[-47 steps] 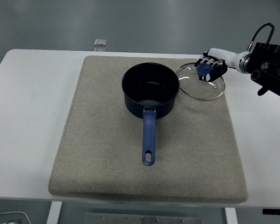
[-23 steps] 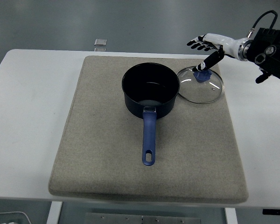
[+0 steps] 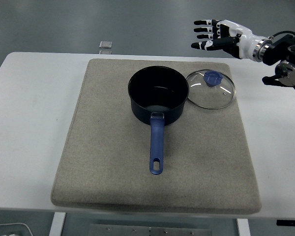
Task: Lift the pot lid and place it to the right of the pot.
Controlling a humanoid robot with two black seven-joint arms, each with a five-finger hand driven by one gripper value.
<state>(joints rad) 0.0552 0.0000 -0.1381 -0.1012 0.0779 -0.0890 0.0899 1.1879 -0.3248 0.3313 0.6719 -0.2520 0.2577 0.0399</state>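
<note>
Single high head view, forward and down over the table [image 3: 34,98]

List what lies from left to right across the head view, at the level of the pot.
Bare white table → grey mat → pot → glass lid flat on the mat → right hand, open, raised above and beyond the lid.

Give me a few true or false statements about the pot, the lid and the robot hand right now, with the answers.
1. The glass lid lies on the mat to the right of the pot. True.
2. The right hand grips the lid's knob. False: it is raised above the lid, fingers spread, holding nothing.
3. The pot's handle points toward the table's near edge. True.
4. The lid covers the pot. False: the pot is open.
5. The left arm reaches over the mat. False: it is not in view.
</note>
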